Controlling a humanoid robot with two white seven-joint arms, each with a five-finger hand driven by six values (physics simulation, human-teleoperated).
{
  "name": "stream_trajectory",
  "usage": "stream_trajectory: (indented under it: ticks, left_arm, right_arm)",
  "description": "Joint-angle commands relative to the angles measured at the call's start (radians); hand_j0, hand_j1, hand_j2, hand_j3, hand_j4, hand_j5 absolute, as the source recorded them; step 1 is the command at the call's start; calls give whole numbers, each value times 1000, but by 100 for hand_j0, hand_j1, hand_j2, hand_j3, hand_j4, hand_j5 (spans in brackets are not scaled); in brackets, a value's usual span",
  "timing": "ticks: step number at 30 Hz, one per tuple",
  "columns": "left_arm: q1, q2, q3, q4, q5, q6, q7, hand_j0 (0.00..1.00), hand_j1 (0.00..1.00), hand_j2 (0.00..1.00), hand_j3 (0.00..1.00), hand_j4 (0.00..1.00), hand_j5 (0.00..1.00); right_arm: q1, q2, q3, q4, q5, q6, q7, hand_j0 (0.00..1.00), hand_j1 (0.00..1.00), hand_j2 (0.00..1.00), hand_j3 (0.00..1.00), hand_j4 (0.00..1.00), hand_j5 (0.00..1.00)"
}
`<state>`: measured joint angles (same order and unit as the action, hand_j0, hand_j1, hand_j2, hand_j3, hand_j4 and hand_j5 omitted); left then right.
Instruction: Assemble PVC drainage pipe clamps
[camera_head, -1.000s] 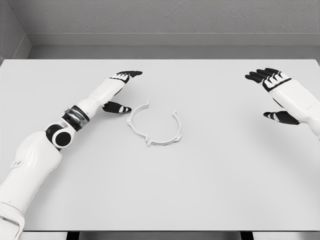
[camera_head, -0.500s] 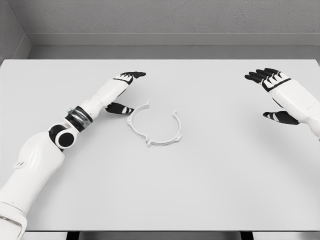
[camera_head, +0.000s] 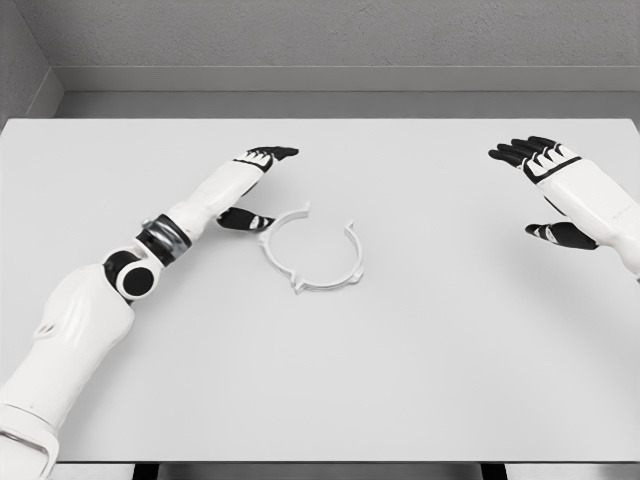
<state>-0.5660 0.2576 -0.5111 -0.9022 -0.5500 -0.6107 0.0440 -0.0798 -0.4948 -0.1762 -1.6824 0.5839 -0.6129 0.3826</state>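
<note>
A white PVC clamp ring, open at the top, lies flat on the white table near its middle. My left hand is just left of the ring, fingers stretched out and thumb touching or nearly touching the ring's left edge; it holds nothing. My right hand hovers at the far right, well away from the ring, with its dark fingers spread and empty.
The table's back edge stands clear of a grey wall behind. The left forearm lies diagonally across the table's left side.
My left hand has slid to the right toward the ring, and the ring's left end has shifted slightly to the right. The right hand has stayed put.
</note>
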Motion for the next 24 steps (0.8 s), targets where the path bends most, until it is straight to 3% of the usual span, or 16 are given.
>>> stream_trajectory:
  ticks: [1, 24]
  left_arm:
    - [0, -4, 2, -1, 1, 0, 0, 100, 100, 100, 100, 100, 100]
    - [3, -29, 0, -23, -8, 0, 0, 100, 100, 100, 100, 100, 100]
  right_arm:
    - [0, -1, 0, 0, -7, 2, -1, 100, 100, 100, 100, 100, 100]
    - [0, -1, 0, 1, -7, 2, -1, 100, 100, 100, 100, 100, 100]
